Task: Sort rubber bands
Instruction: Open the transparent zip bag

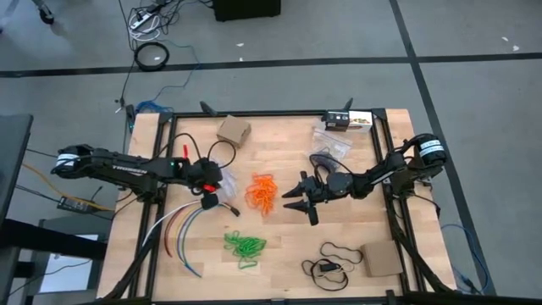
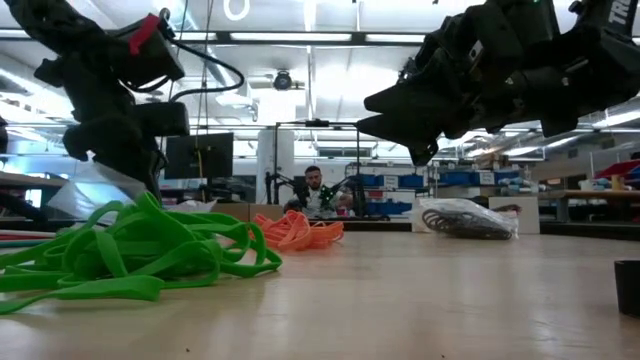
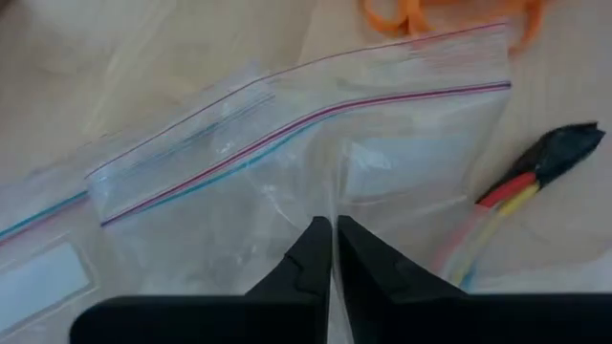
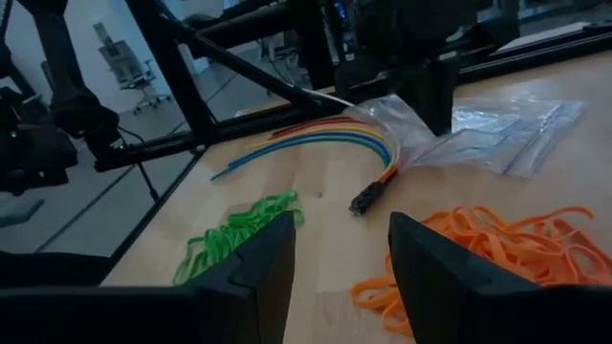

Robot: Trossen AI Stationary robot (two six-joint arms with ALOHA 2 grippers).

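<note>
Bags first, it seems. Left gripper (image 3: 333, 250) pinches a clear zip bag (image 3: 316, 143) between nearly closed fingertips, likely readying a container. Right gripper (image 4: 339, 277) hangs open and empty, orange rubber bands (image 4: 497, 250) just beyond its fingers, green rubber bands (image 4: 234, 234) beside them, unsorted.

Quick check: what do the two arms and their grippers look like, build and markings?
Both arms are dark, near-black, with white lettering on a link. The left gripper has a red patch and a looping black cable; its fingers are matte black wedges. The right gripper is black with broad pointed fingers.
</note>
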